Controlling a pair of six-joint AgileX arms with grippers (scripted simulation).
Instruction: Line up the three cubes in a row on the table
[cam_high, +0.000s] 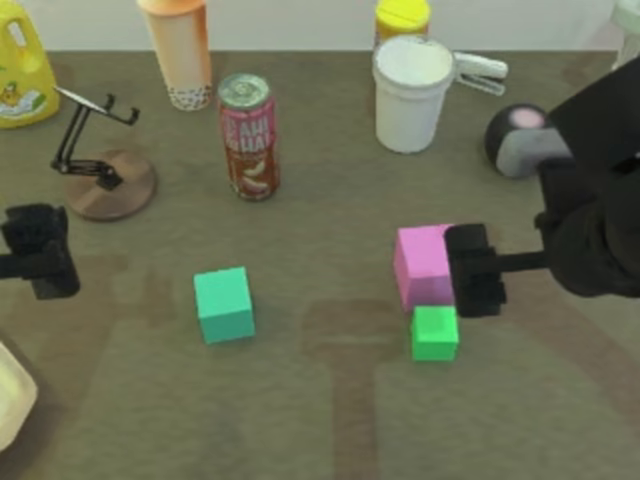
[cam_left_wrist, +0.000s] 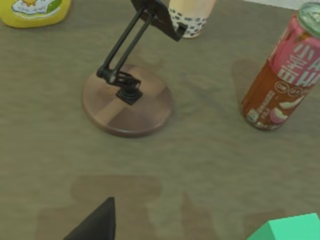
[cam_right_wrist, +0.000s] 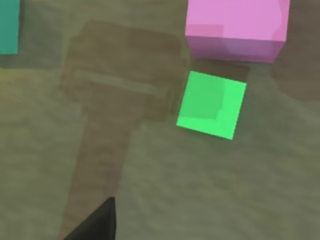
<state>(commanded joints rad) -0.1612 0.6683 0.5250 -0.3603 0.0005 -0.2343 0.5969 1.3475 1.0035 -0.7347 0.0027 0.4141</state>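
Three cubes lie on the olive-brown table. The pink cube is right of the middle, and the small bright green cube lies just in front of it, a narrow gap apart. The teal-green cube stands alone, left of the middle. My right gripper hovers open at the pink cube's right side with nothing in it; one dark finger shows in the right wrist view. My left gripper is parked open at the left edge.
Along the back stand a yellow bottle, a phone stand on a round wooden base, a bubble-tea cup, a pink can, a white cup, a stapler and a round black ball with a pink top. A pale tray corner sits front left.
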